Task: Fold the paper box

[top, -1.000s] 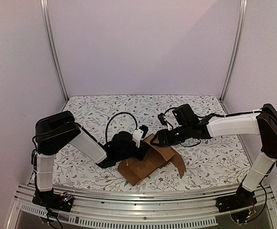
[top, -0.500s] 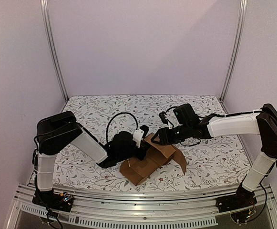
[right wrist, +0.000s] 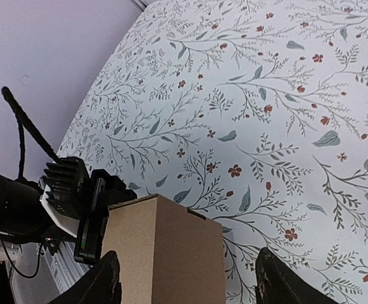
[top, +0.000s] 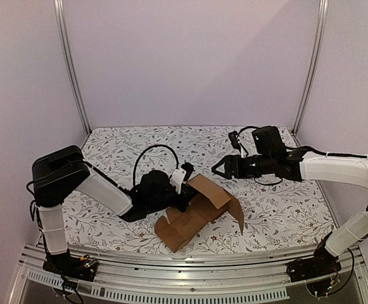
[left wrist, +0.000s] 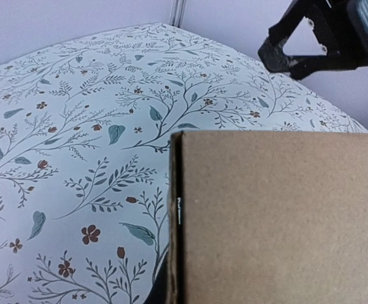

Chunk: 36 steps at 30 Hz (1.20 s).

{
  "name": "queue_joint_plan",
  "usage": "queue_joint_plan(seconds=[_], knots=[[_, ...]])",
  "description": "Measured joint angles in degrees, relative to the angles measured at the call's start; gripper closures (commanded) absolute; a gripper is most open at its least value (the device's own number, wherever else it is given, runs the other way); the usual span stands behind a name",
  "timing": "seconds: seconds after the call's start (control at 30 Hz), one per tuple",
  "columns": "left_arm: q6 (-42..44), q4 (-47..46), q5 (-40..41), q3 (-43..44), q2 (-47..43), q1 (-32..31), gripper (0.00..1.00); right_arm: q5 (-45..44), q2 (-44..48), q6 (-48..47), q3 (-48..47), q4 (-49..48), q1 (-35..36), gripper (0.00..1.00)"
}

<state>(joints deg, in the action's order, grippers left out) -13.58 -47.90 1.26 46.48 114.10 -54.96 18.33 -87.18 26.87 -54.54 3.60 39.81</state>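
Flower-patterned table bearing the paper box, a partly raised brown carton with flaps splayed, at centre near the front edge. Left gripper is pinched closed on the box's upright left panel. Right gripper hangs beyond the box, apart from it, fingers spread, grasping nothing.

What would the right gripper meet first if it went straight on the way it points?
Probably the box, whose raised panel stands dead ahead of the open right gripper in its wrist view. The left gripper is beside that panel. Depth is unclear.
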Motion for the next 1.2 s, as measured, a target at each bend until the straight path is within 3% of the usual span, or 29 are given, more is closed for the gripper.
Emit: queue_joint_plan(seconds=[0.13,0.27,0.43,0.57,1.2], knots=[[-0.6,1.8,-2.9,-1.2,-5.1,0.0,1.00,-0.9,8.9,-1.1,1.6,0.0,-2.2,0.34],[-1.7,3.9,-6.5,-1.6,-9.2,0.1,1.00,-1.0,13.9,-2.6,2.7,-0.2,-3.3,0.56],[-3.0,6.8,-11.5,-1.6,-12.5,0.1,1.00,1.6,13.9,-4.0,5.1,0.0,-3.5,0.84],[-4.0,8.1,-15.3,-1.6,-13.3,0.2,1.00,4.8,13.8,-3.7,6.3,-0.3,-3.5,0.98],[-10.3,7.5,-24.0,-1.6,-13.3,2.1,1.00,8.7,6.1,-1.9,6.3,-5.2,1.8,1.00]])
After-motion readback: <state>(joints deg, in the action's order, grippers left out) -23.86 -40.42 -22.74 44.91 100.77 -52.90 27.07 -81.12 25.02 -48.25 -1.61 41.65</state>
